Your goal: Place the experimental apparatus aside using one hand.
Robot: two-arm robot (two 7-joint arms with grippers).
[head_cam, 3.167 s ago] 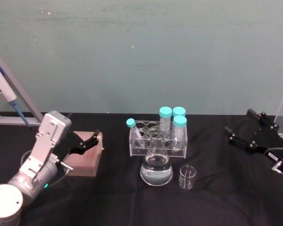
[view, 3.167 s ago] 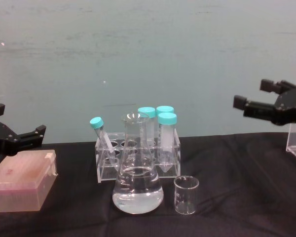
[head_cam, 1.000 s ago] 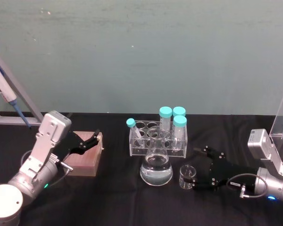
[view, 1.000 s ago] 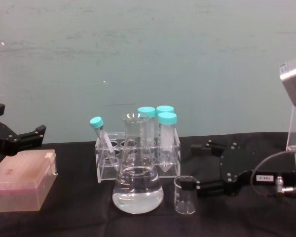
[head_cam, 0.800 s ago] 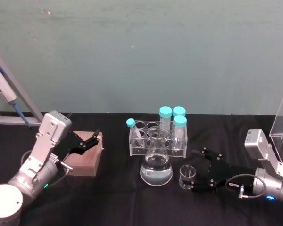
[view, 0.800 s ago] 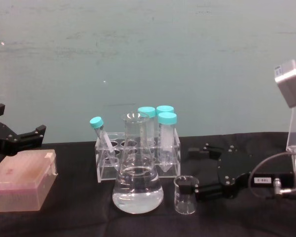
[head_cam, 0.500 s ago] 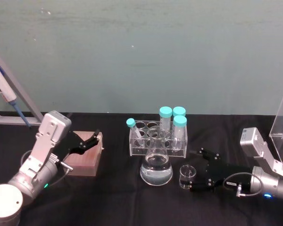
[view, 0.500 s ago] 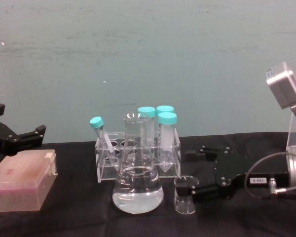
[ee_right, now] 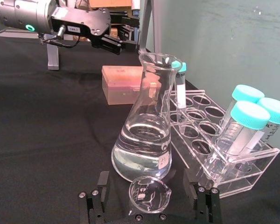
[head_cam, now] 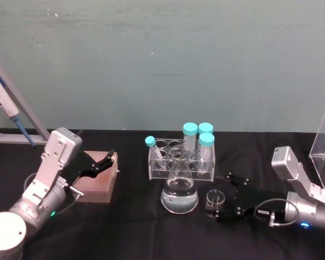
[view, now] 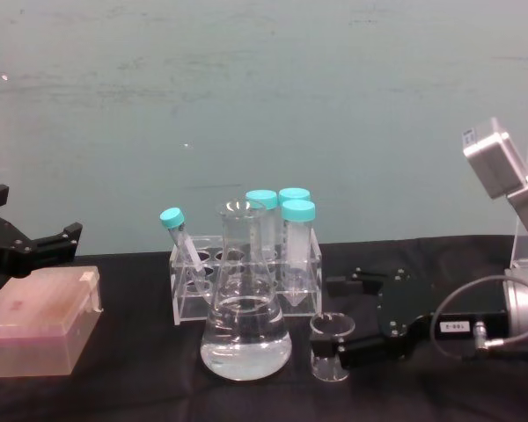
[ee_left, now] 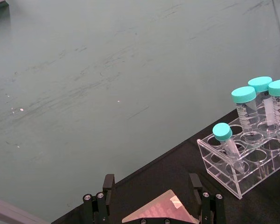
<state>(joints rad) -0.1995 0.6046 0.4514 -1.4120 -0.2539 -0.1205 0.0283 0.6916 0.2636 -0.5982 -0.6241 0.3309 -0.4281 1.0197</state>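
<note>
We take the conical flask [head_cam: 179, 187] as our mark. It stands upright on the black table [head_cam: 124, 230], with clear liquid in its lower part.

The small beaker [head_cam: 214, 202] stands just beside the flask, on the robot's right of it and slightly nearer the robot. It is upright and apart from the flask. The right gripper [head_cam: 223, 196] lies low over the table on the far side of the beaker from the flask, with its black fingers spread. One finger reaches past the beaker on the wall side and the other on the robot's side, so the beaker sits in the gap between them. In the right wrist view there is clear space on both sides of the beaker, so we do not see it clamped.

Behind the flask, toward the wall, stands the clear tube rack [head_cam: 176, 168].

The left gripper [head_cam: 108, 161] hangs well to the flask's left, its fingers apart above the edge of a pink box [head_cam: 95, 181].

We count one flask, one beaker, one rack and one pink box. We count four teal-capped tubes [head_cam: 206, 146], three upright at the rack's right end and one leaning at its left end.
</note>
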